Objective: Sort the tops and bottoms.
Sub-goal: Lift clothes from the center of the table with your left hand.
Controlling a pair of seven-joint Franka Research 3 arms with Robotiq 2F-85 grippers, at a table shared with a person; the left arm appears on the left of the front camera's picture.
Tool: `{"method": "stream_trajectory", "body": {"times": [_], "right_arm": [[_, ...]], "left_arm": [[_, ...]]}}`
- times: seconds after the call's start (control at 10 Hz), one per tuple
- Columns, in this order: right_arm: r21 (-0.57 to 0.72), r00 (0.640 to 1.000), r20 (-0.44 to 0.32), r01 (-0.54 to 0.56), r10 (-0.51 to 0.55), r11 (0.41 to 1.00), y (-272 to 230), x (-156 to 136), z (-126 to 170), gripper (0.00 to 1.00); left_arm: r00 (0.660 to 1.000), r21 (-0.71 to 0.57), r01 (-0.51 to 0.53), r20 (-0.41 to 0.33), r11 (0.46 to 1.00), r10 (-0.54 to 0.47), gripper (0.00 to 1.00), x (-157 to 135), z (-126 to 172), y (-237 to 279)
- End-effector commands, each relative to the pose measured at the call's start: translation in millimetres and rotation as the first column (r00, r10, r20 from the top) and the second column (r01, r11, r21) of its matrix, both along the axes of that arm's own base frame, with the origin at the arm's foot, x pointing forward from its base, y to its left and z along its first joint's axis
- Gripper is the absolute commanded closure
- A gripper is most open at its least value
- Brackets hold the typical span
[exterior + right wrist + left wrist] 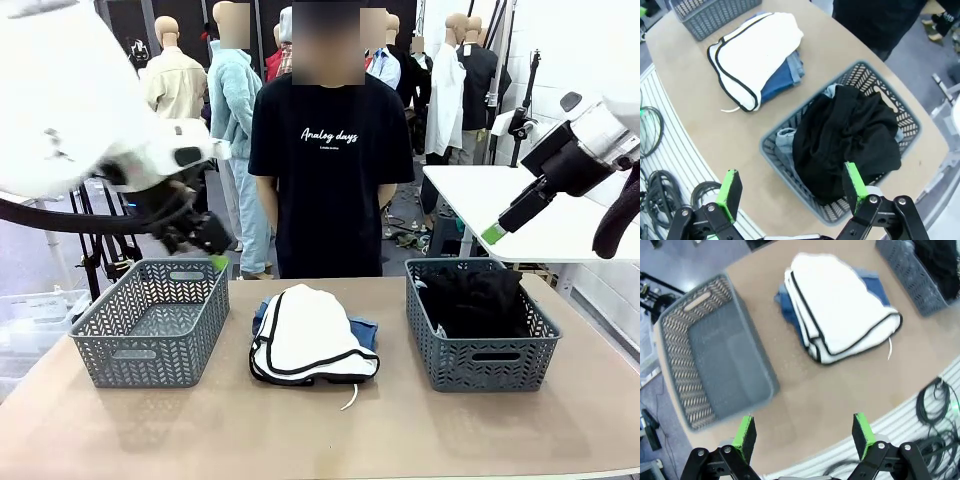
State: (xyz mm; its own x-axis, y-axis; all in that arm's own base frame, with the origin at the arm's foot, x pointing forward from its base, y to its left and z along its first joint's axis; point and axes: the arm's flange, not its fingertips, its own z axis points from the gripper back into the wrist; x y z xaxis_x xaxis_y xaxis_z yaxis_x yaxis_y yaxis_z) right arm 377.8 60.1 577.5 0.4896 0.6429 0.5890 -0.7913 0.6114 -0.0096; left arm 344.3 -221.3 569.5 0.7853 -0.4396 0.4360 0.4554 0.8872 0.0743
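A folded white top with thin black trim (312, 335) (840, 315) (752, 55) lies at the table's middle on folded blue denim bottoms (366, 330) (788, 310) (785, 79). A plain black pair of bottoms is heaped in the right grey basket (520, 352) (771, 146), with pale denim (785, 138) showing under it. My left gripper (212, 252) (804, 435) hangs open above the left basket's far rim. My right gripper (494, 234) (792, 187) is open, high over the right basket. Neither holds anything.
The left grey basket (150, 322) (715, 360) (710, 15) holds nothing. A person in a black printed T-shirt (330, 150) stands at the far edge, arms down. A white side table (540, 210) stands at the back right. Cables (935, 405) (655, 185) lie below the near table edge.
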Motion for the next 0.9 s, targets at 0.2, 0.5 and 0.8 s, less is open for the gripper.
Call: {"method": "stream_trajectory", "body": {"times": [0.2,0.5,0.8], "right_arm": [[0.014,1.000,0.002,0.010,-0.010,1.000,1.7,-0.1,-0.9,0.00],[0.014,1.000,0.002,0.010,-0.010,1.000,1.7,-0.1,-0.9,0.00],[0.014,1.000,0.002,0.010,-0.010,1.000,1.7,-0.1,-0.9,0.00]], "left_arm": [[0.999,0.092,0.031,0.008,0.995,-0.032,0.00,66.5,-52.5,-69.3],[0.999,0.065,0.054,-0.005,0.996,-0.054,0.00,63.4,-68.6,-71.4],[0.999,0.067,0.037,-0.017,0.997,-0.036,0.00,68.5,-78.9,-74.0]]}}
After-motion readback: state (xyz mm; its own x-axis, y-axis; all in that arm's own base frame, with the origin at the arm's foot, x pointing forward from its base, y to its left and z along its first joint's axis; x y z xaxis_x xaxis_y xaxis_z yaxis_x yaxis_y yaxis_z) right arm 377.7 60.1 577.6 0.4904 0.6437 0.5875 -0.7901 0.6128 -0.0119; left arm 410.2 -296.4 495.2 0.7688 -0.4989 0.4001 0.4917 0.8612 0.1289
